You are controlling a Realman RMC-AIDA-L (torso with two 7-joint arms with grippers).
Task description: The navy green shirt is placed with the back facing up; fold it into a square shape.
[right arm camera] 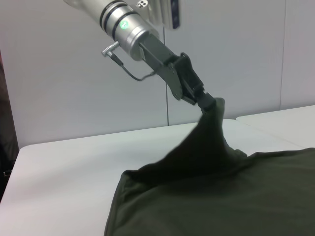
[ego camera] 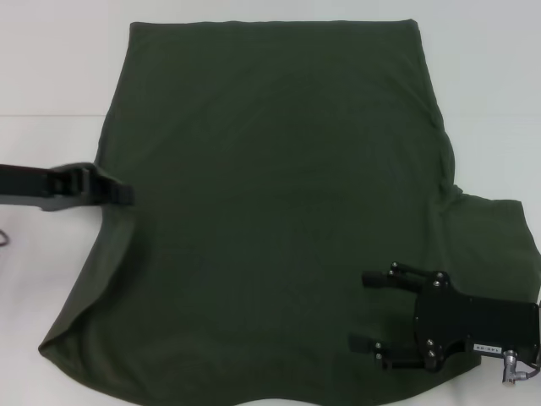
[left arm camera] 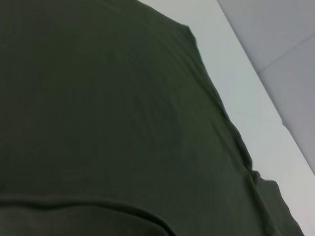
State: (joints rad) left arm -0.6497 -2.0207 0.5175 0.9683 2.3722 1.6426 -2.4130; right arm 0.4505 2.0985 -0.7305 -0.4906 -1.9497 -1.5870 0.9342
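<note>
The navy green shirt (ego camera: 270,169) lies spread on the white table, plain side up, and fills most of the head view. My left gripper (ego camera: 125,194) is at the shirt's left edge, shut on a pinch of fabric. The right wrist view shows that left gripper (right arm camera: 208,100) holding the cloth up in a peak above the rest of the shirt (right arm camera: 221,196). My right gripper (ego camera: 359,310) hovers open over the shirt's near right part, its fingers pointing left, holding nothing. One sleeve (ego camera: 494,224) sticks out at the right. The left wrist view shows only shirt cloth (left arm camera: 98,123), table and grey wall.
The white table (ego camera: 51,76) extends bare to the left and far side of the shirt. A grey wall (right arm camera: 59,88) rises behind the table's far edge. A thin dark cable (ego camera: 4,238) shows at the head view's left border.
</note>
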